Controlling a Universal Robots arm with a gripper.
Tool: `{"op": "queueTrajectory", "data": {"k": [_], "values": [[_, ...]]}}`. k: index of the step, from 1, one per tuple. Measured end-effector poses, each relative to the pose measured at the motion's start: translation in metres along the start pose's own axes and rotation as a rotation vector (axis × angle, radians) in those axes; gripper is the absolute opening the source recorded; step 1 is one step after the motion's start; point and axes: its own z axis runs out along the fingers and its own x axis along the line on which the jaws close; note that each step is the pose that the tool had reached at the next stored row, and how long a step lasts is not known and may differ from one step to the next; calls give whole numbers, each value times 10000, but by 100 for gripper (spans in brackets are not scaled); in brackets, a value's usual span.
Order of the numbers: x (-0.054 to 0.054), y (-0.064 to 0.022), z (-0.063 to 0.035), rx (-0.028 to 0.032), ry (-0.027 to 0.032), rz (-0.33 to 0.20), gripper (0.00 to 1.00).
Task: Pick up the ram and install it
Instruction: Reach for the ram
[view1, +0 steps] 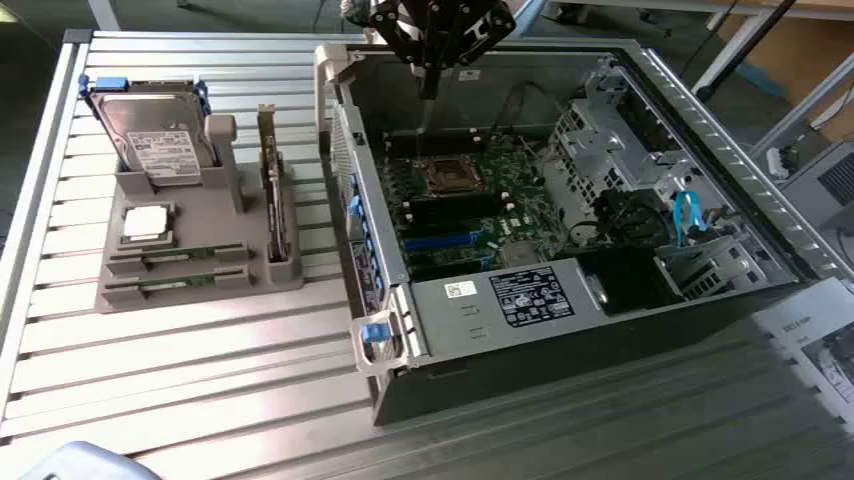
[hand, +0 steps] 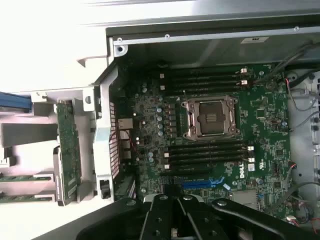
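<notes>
The gripper (view1: 427, 90) is matte black throughout, with no bright colour on it. Its body is built from flat, angular link bars (hand: 240, 217) that spread out like a fan on both sides of a central block. Small round pivot pins (hand: 131, 202) with pale, shiny heads sit at the joints of these bars, and plain round holes (hand: 158, 219) are drilled along the inner plates. The fingers (view1: 427, 72) are slim, straight and dark.

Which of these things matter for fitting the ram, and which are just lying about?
Job: ram sticks in the holder; memory slots; shut gripper over the case.
Lying about: hard drive; processor; upright card.
</notes>
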Motion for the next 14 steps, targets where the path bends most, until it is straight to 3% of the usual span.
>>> {"op": "queueTrajectory", "data": {"k": [14], "values": [[42,-3,-1,0,-1,0,10]]}}
